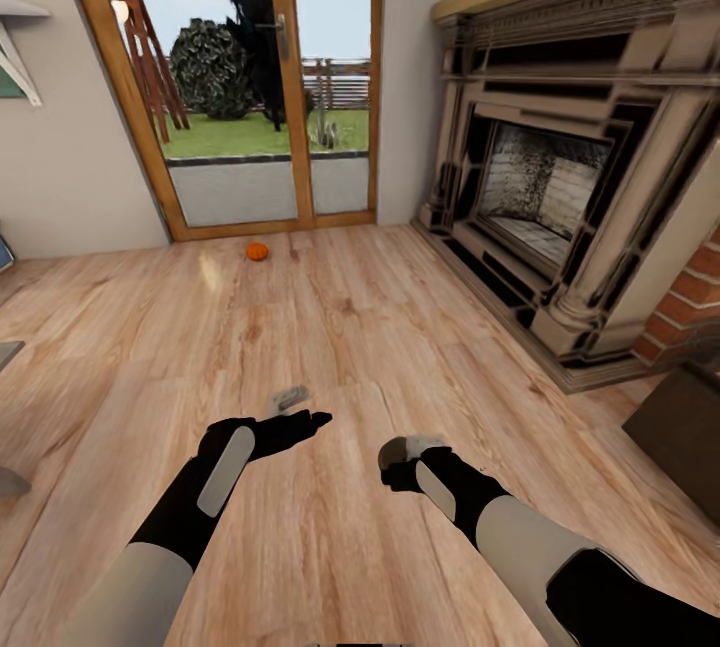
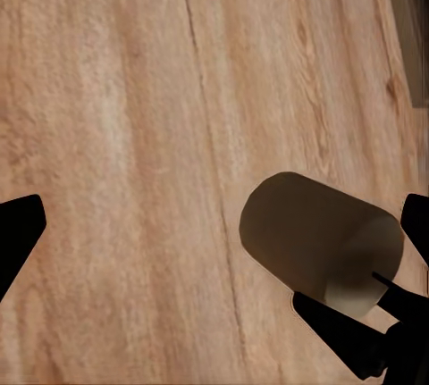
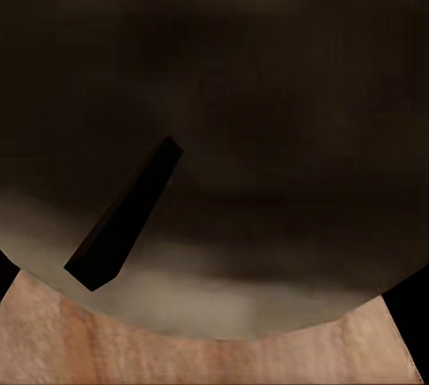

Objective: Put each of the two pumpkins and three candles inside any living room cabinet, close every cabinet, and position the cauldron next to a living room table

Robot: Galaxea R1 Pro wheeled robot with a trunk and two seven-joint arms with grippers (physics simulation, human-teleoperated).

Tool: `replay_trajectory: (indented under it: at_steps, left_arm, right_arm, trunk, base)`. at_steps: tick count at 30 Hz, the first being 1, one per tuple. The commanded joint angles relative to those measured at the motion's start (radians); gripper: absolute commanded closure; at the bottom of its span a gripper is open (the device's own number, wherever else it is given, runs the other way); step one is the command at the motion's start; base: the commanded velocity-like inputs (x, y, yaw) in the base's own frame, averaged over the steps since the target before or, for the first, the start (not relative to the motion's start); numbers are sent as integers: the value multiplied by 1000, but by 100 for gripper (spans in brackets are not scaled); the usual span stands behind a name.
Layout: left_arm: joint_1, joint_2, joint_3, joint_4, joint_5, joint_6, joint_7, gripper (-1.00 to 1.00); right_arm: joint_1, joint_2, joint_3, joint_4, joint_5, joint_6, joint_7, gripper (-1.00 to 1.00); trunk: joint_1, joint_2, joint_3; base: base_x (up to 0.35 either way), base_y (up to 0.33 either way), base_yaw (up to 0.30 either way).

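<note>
In the left wrist view the candle [image 2: 317, 242] in my right gripper shows nearer one of the wide-apart fingers [image 2: 18, 233], and the left gripper [image 2: 214, 229] is open and holds nothing. My right gripper [image 1: 405, 457] is shut on this candle [image 1: 413, 445], whose pale top and black wick [image 3: 125, 215] sit close to the right wrist camera. One small orange pumpkin [image 1: 257, 251] rests on the floor in front of the glass door.
An ornate stone fireplace [image 1: 560, 187] runs along the right wall. A wood-framed glass door [image 1: 270, 77] closes the far side. A dark-brown furniture corner [image 1: 685, 427] juts in at the right edge. Open floor lies between me and the pumpkin.
</note>
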Motion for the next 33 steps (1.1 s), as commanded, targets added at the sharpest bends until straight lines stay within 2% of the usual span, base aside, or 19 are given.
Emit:
replay_trajectory:
  at_steps: [1, 9, 15, 18, 33]
  left_arm:
    - [0, 0, 0, -1, 10, 4, 8, -100]
    - [0, 4, 7, -1, 8, 4, 9, -100]
    - [0, 55, 49, -1, 12, 4, 7, -100]
    - [0, 65, 56, -1, 12, 5, 7, -100]
    - [0, 72, 60, -1, 13, 5, 7, -100]
  right_arm:
    - [0, 0, 8, -1, -12, 3, -8, 100]
    - [0, 0, 6, -1, -12, 4, -8, 100]
    - [0, 0, 7, -1, -12, 4, -8, 100]
    - [0, 0, 7, -1, -12, 4, -8, 100]
    - [0, 0, 6, -1, -12, 4, -8, 100]
  trunk:
    - [-1, 0, 4]
    - [-4, 2, 45]
    - [-7, 3, 76]
    - [-8, 4, 91]
    - [-15, 7, 166]
  base:
    - [0, 0, -211]
    - [0, 0, -217]
    - [0, 0, -222]
    - [0, 0, -223]
    - [0, 0, -231]
